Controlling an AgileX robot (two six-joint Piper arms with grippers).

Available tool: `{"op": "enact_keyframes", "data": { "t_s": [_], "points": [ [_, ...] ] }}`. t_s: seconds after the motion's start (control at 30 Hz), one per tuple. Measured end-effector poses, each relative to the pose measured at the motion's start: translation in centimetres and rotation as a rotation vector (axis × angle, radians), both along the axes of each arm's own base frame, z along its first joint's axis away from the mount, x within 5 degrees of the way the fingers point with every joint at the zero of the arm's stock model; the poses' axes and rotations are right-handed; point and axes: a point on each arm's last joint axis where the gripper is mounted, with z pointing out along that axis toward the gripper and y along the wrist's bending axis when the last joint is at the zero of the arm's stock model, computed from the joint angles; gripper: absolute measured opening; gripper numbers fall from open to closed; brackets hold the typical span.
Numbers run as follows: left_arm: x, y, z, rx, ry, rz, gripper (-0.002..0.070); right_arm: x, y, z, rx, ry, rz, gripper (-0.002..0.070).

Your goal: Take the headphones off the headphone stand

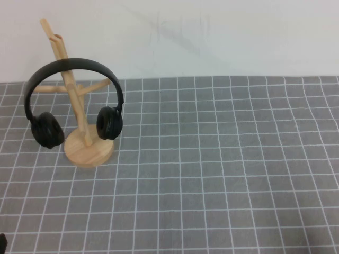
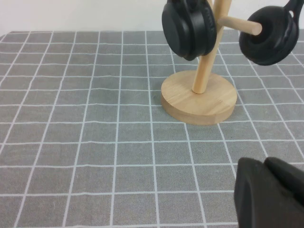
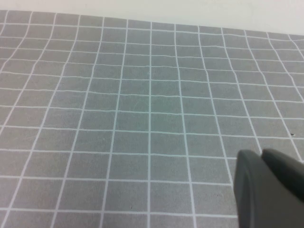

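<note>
High view shows the black headphones (image 1: 74, 100) hanging on the wooden headphone stand (image 1: 87, 148) at upper left of the frame. Left gripper (image 2: 268, 194) and right gripper (image 3: 268, 187) appear only in wrist views, low over the grid-patterned worktop (image 1: 222, 174), gripping nothing; whether the jaws are open, I cannot tell.

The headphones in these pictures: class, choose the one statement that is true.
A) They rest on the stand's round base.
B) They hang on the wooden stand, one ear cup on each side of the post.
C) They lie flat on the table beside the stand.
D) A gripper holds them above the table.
B: the headphones hang by their band over the stand; the left gripper and right gripper are both apart from them, low over the mat.
</note>
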Motion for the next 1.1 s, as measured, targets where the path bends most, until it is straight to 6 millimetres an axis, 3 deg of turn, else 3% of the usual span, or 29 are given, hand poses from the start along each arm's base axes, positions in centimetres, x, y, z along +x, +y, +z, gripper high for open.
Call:
{"op": "enact_keyframes", "data": {
  "t_s": [1.1],
  "points": [
    [0.02, 0.06, 0.05, 0.016, -0.007, 0.002, -0.0004, 0.00, 0.00, 0.00, 0.000, 0.000, 0.000, -0.0007]
  ]
}}
